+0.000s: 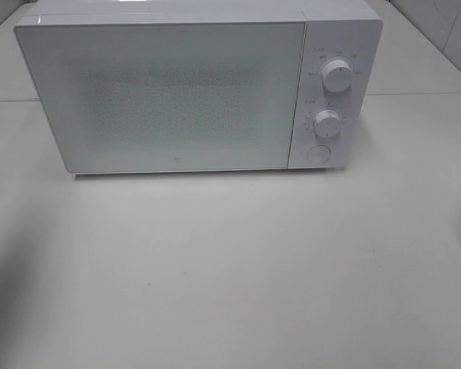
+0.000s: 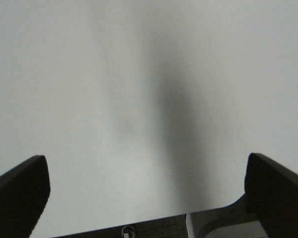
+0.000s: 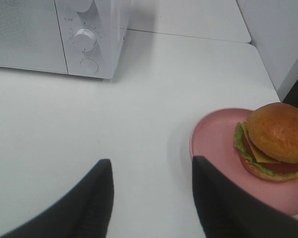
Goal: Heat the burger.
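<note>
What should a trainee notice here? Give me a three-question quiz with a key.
1. True or false: the microwave door is shut.
2. The burger sits on: A) the bare table, B) a pink plate, C) the microwave's top.
3. How many round dials are on the microwave's control panel?

Key: 1 true. 2 B. 3 two, with a round button below them. Neither the left hand nor the right hand holds anything; both show empty space between their fingers.
</note>
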Controlling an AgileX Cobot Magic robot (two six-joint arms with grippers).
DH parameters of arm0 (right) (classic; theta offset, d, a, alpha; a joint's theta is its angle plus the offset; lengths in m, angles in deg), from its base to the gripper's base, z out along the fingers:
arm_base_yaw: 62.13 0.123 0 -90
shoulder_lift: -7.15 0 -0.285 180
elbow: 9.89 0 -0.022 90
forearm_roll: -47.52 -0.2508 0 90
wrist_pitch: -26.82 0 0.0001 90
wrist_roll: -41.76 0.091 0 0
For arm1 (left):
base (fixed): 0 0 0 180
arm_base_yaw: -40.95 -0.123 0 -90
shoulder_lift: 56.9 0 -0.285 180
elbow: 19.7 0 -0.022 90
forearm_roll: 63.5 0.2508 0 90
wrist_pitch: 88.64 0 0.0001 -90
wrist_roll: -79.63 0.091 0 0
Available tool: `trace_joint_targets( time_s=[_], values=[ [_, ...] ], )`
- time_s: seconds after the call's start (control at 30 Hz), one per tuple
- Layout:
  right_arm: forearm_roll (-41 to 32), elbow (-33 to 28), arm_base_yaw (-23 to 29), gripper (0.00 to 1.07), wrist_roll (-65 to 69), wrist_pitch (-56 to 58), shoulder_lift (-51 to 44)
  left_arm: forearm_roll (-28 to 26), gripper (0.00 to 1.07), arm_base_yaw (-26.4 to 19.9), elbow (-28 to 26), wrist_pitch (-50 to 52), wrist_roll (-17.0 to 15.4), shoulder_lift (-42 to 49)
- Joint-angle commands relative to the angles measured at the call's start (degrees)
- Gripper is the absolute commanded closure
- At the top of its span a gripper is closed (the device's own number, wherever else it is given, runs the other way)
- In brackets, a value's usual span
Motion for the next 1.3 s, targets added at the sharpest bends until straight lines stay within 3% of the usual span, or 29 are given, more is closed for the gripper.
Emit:
trace_joint_targets(
  time_s=[0.03, 0.23, 0.57, 0.83, 1.3],
  values=[
    [0.06, 0.00, -0.06, 0.56, 0.11, -0.34, -1.60, -0.74, 0.05, -1.55, 4.58, -0.34, 0.69, 3.90],
    [0.06, 0.00, -0.06, 0.56, 0.11, -0.34, -1.60, -3.27, 0.05, -2.86, 13.52, 0.00, 0.69, 14.61],
    [0.06, 0.00, -0.06, 0.56, 0.17, -0.34, -1.60, -5.61, 0.05, -2.86, 23.09, 0.11, 0.69, 34.95],
    [0.06, 0.00, -0.06, 0.56, 0.17, -0.34, -1.60, -2.12, 0.05, -2.86, 26.07, 6.02, 0.57, 44.46],
    [0.06, 0.00, -0.06, 0.56, 0.17, -0.34, -1.60, -2.41, 0.05, -2.86, 26.13, 6.02, 0.46, 57.01]
  ],
)
